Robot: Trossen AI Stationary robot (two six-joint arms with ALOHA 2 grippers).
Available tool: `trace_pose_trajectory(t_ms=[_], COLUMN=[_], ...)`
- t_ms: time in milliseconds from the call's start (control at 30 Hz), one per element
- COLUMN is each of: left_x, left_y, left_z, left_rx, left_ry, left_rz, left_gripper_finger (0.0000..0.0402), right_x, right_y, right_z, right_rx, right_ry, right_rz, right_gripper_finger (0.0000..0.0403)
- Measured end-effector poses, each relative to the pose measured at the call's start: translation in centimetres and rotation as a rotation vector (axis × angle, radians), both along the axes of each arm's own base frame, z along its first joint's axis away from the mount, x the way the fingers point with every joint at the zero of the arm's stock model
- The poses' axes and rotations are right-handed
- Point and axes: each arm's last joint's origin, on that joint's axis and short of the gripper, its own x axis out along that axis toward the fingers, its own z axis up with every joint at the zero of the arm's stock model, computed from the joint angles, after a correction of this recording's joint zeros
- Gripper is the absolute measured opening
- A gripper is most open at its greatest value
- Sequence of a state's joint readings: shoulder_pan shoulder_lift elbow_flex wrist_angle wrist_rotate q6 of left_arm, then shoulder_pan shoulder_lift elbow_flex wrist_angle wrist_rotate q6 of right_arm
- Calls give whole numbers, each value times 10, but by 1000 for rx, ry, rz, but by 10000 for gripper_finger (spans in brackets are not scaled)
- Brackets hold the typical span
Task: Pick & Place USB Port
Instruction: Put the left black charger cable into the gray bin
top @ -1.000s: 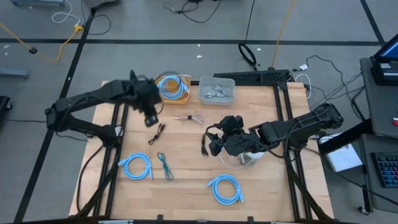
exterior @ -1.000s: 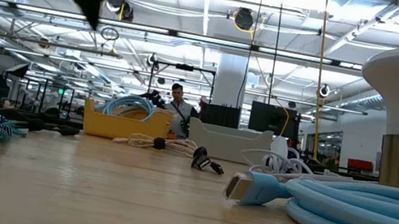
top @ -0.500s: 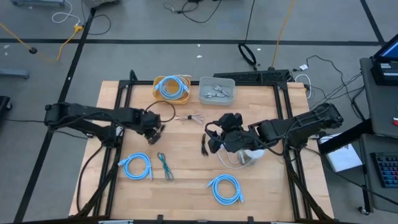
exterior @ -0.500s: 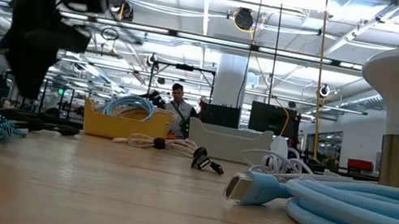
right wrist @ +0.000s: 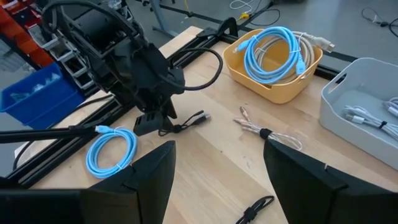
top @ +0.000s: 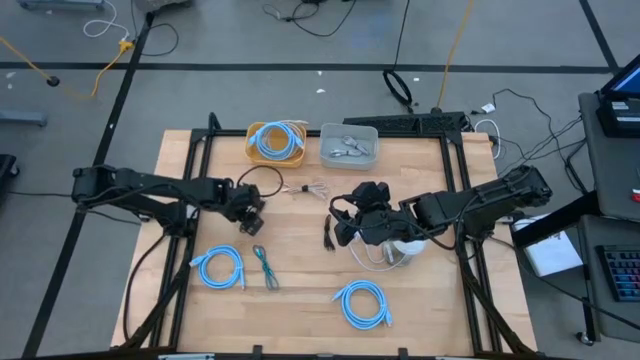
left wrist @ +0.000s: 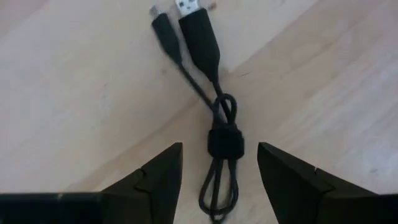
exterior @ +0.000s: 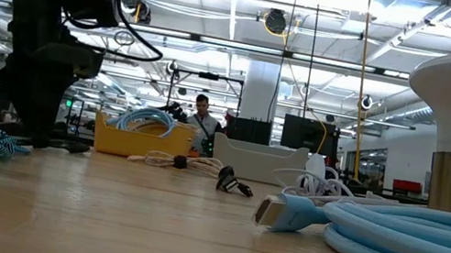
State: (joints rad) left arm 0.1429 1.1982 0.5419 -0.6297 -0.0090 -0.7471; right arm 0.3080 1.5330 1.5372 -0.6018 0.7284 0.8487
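A black USB cable (left wrist: 221, 134), bundled by a black band, lies flat on the wooden table with its plug (left wrist: 198, 28) pointing away from my left gripper. My left gripper (left wrist: 219, 150) is down at the table, pointing steeply down and open, with one finger on either side of the bundle and touching nothing. The high view shows this gripper (top: 251, 209) left of the table's middle, and the right wrist view shows the cable (right wrist: 186, 122) sticking out beside it. My right gripper (right wrist: 217, 186) hangs open above the table's middle (top: 347, 222), with nothing between its fingers.
A yellow bin (top: 276, 141) with a blue cable and a grey bin (top: 349, 146) with cables stand at the far edge. A beige cable (top: 305, 187), another black cable (top: 329, 232), a teal cable (top: 266, 266) and two blue coils (top: 220, 267) (top: 364, 303) lie around.
My left gripper has come down from high above the yellow bin's near side to the table, moving a little toward the near edge and rolling at the wrist. It now stands over the black USB cable. The cable has stayed where it was.
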Motion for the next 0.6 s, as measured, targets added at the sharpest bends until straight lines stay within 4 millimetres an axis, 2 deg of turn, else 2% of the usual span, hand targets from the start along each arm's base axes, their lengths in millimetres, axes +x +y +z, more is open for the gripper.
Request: trace_pose_trajectory(t_ms=[300, 400, 533, 600], left_x=[16, 19, 23, 28], left_y=[-3, -6, -11, -13], left_z=[-15, -19, -16, -7], left_rx=[-29, -11, 1, 1], left_ry=[-16, 2, 4, -23], left_rz=[-41, -49, -84, -136], left_gripper_finger=[166, 122, 31, 21], right_x=[0, 0, 0, 0], right_y=[0, 0, 0, 0], right_z=[0, 0, 1, 1], right_rx=[1, 2, 3, 4], right_ry=[-2, -6, -9, -9], right_rz=[-2, -3, -3, -1], right_gripper_finger=[238, 238, 238, 238])
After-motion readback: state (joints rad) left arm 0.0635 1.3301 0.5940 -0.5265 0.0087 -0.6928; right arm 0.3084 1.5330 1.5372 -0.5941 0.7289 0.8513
